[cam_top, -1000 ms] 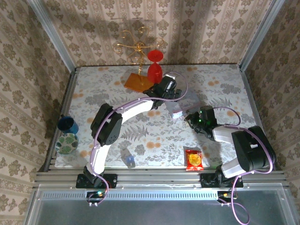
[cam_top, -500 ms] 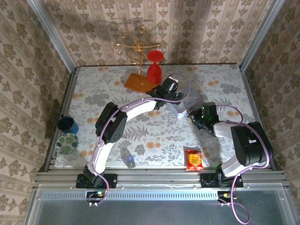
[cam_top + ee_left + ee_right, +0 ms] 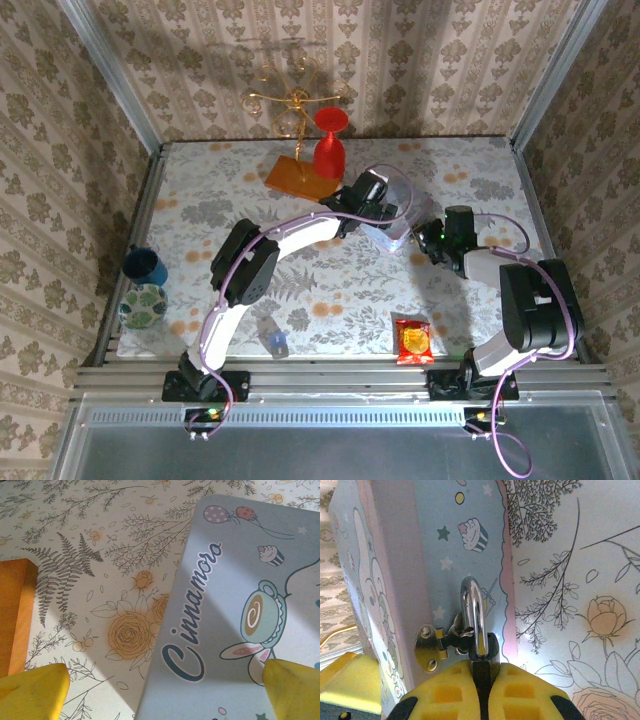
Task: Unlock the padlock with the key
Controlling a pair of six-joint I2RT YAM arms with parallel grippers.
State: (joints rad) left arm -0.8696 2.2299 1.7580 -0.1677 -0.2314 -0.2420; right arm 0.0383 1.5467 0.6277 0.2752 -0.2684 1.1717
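- The tin box (image 3: 398, 228) is a flat-sided rectangle of thin printed metal. It is pale blue with a pink scalloped border and is decorated with cartoon cupcakes, stars, balloons and looping script.
- The padlock (image 3: 472, 615) hangs on the tin's side wall. Its curved, polished silver shackle is threaded through a small stamped metal hasp (image 3: 431, 645), and its dark block body sits just below.
- The right gripper (image 3: 482, 680) is closed on the padlock's body, with 2 yellow waffle-textured pads pinching it from either side.
- The left gripper (image 3: 162, 695) is spread wide and holds nothing. 1 yellow fingertip (image 3: 32, 692) hangs over the cloth beside the tin and the other over the tin's lid.
- The table (image 3: 220, 215) under the tin is covered with a pale cloth printed with ferns and orange roses.
- An orange block (image 3: 297, 175), flat and matte, lies near the tin's far-left side.
- A glossy red goblet (image 3: 330, 140) stands beyond it, with a gold wire stand (image 3: 292, 100) further back.
- A red snack packet (image 3: 413, 340) lies nearer the bases than the tin.
- A small clear bottle (image 3: 272, 338) lies further left.
- A blue cup (image 3: 145, 265) and a patterned vase (image 3: 142, 305) sit well apart from the tin, at the table's left edge.
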